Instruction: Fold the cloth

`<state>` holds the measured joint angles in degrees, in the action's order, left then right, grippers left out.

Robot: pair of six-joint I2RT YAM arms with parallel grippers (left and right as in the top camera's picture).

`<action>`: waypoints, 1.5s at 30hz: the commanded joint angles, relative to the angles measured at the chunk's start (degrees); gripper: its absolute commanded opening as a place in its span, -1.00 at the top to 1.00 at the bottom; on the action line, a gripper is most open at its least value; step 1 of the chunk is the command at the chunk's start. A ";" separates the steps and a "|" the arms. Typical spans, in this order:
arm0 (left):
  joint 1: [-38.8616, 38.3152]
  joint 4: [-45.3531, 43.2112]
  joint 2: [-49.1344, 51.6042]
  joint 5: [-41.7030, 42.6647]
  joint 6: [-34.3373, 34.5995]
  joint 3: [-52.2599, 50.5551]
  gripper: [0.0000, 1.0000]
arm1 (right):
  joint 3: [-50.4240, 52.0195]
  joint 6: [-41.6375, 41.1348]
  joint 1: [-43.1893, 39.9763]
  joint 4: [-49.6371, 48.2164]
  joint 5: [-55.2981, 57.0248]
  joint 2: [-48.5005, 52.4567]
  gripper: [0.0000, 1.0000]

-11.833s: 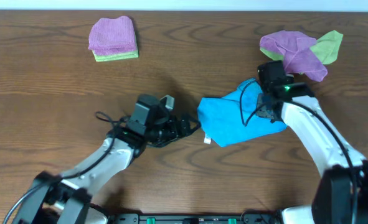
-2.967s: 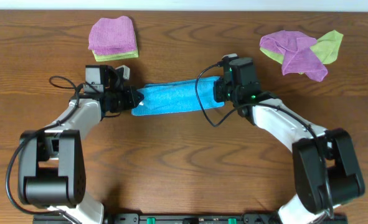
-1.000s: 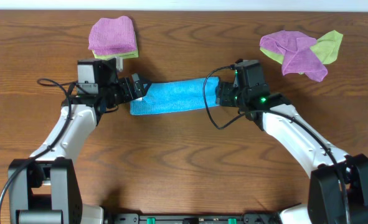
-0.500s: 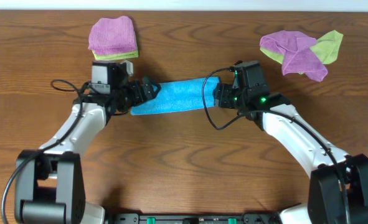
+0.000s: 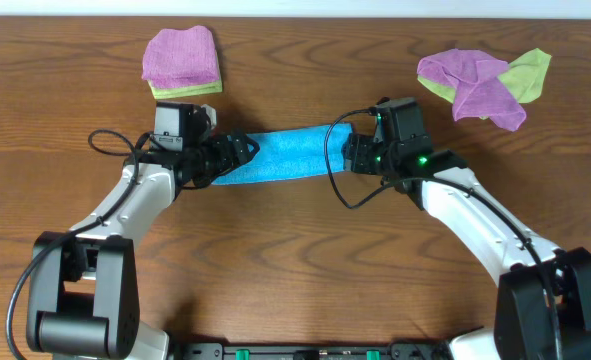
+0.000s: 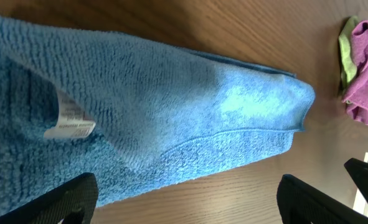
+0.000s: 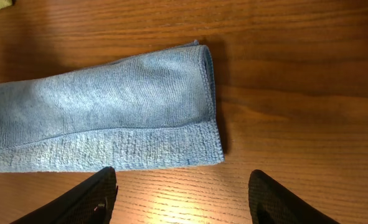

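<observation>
Blue cloth (image 5: 287, 153) lies as a folded strip on the table (image 5: 295, 270), long axis left-right. Left gripper (image 5: 237, 152) is over its left end and right gripper (image 5: 349, 155) at its right end. The left is spread wide, the right part open, and both hold nothing.

Cloth (image 5: 285, 155): a long strip lying left to right on the middle of the table (image 5: 295, 270).
My left gripper (image 5: 237, 152): over the strip's left end.
My right gripper (image 5: 353, 155): at the strip's right end.
Folded stack (image 5: 181, 60): behind my left gripper, near the table's far edge, apart from the cloth.
Loose heap (image 5: 480, 85): far right corner, behind my right gripper, well apart from the cloth.
</observation>
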<state>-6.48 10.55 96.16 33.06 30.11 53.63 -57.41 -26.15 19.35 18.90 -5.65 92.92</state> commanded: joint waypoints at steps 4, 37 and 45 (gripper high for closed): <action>-2.01 -0.33 0.83 -1.07 4.68 0.90 -0.86 | -0.04 -0.85 0.17 -0.02 -0.39 -0.79 -0.35; -7.96 -4.63 4.81 -4.96 8.87 0.90 -0.66 | -0.04 -0.83 0.17 0.15 -0.37 -0.79 -0.35; -7.89 -3.13 4.81 -7.48 7.54 0.90 -0.65 | -0.04 -0.83 0.17 0.15 -0.37 -0.79 -0.35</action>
<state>-14.52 7.27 100.53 27.16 38.89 53.63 -57.41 -26.17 19.35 18.90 -5.67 92.92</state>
